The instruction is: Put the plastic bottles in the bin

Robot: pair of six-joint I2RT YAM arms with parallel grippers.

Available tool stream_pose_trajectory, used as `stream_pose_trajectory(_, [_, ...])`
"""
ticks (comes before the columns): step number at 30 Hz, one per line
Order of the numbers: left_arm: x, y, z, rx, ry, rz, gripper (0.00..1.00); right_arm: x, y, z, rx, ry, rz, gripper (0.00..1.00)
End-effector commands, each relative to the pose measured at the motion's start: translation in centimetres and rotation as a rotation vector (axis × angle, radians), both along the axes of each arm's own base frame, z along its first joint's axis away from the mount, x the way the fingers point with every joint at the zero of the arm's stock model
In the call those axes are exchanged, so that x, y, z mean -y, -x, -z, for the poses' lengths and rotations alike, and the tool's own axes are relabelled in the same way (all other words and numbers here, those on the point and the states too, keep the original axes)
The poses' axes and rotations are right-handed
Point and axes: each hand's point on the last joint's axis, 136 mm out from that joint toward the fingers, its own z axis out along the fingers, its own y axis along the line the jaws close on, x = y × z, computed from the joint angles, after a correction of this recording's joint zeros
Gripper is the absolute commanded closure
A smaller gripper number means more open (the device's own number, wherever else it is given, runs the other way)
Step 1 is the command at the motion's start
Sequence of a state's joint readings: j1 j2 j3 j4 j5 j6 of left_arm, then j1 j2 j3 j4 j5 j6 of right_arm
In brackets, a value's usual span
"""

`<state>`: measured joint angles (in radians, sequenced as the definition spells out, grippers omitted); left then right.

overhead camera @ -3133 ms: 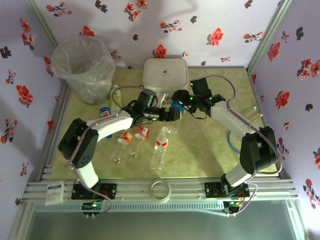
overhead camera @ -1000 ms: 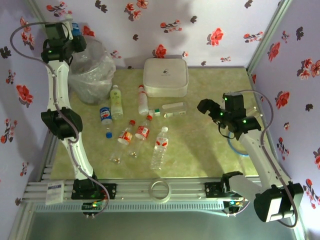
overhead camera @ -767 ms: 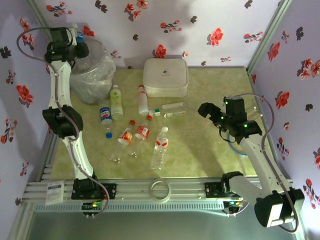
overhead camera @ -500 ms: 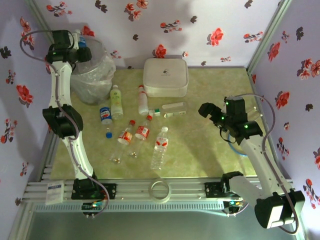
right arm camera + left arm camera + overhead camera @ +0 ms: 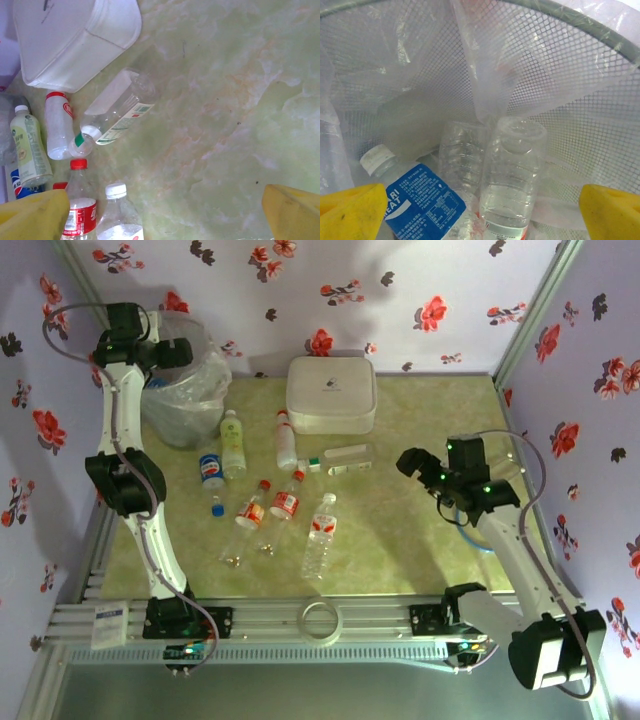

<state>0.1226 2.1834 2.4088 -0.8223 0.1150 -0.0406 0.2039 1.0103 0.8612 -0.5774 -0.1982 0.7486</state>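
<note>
Table [image 5: 400, 550]: green marbled top. Bin [image 5: 190, 400]: back-left corner, upright, bag-lined. Inside it lie a blue-label bottle [image 5: 417, 200] and two clear bottles [image 5: 512, 175], touching. White box [image 5: 332, 392]: back centre. L gripper [image 5: 178, 350]: above bin mouth, jaws spread wide, nothing held. R gripper [image 5: 408, 462]: over bare table, right of centre, jaws spread wide, nothing held. Remaining bottles [image 5: 320, 530]: several loose on table btwn bin and box and in front. Pale green bottle [image 5: 232, 443] is nearest bin.
</note>
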Motion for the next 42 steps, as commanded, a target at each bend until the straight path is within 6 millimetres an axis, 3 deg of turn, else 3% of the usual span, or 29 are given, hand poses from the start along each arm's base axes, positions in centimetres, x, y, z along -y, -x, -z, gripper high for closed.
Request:
stream_pose_trajectory(1, [0.4, 2.2, -6.9, 0.12, -0.055, 0.023, 0.0, -1.0, 0.2, 1.4, -0.035, -0.032, 0.022, 0.01])
stream_pose_trajectory(8, [0.7, 6.7, -14.9, 0.254, -0.113, -0.004, 0.0, -7.3, 0.5, 5.0, -0.137, -0.009, -0.079, 0.02])
stream_pose_trajectory(11, [2.4, 9.5, -16.8, 0.277, -0.126, 0.017, 0.0, -10.8, 0.5, 6.2, -0.153, -0.019, -0.128, 0.04])
stream_pose_trajectory(13, [4.5, 11.6, -16.6, 0.268, -0.126, 0.053, 0.0, -13.0, 0.5, 6.7, -0.166, -0.02, -0.17, 0.05])
stream_pose_trajectory(15, [7.8, 13.8, -15.8, 0.267, -0.113, 0.122, 0.0, -15.3, 0.6, 7.2, -0.189, -0.015, -0.221, 0.06])
stream_pose_trajectory(18, [12.4, 16.5, -12.5, 0.245, -0.083, 0.231, 0.0, -17.9, 1.1, 8.5, -0.235, 0.02, -0.279, 0.05])
stream_pose_trajectory(23, [16.3, 20.7, -5.7, 0.139, 0.047, 0.309, 0.0, -19.7, 2.0, 11.2, -0.309, 0.06, -0.314, 0.03])
stream_pose_trajectory(27, [16.8, 23.4, -2.4, 0.081, 0.102, 0.304, 0.0, -20.4, 2.0, 13.0, -0.342, 0.05, -0.307, 0.05])
stream_pose_trajectory(33, [17.2, 26.1, -1.4, 0.085, 0.232, 0.266, 0.01, -21.5, 1.4, 14.6, -0.371, 0.069, -0.329, 0.13])
stream_pose_trajectory(35, [17.7, 26.7, -1.0, 0.093, 0.292, 0.271, 0.01, -21.4, 1.1, 14.6, -0.365, 0.077, -0.326, 0.17])
stream_pose_trajectory(39, [18.0, 26.9, 0.5, 0.07, 0.334, 0.264, 0.01, -20.8, 0.5, 13.7, -0.33, 0.074, -0.317, 0.36])
stream_pose_trajectory(42, [18.3, 26.6, 0.9, 0.058, 0.356, 0.257, 0.01, -19.5, 0.2, 12.9, -0.321, 0.078, -0.293, 0.38])
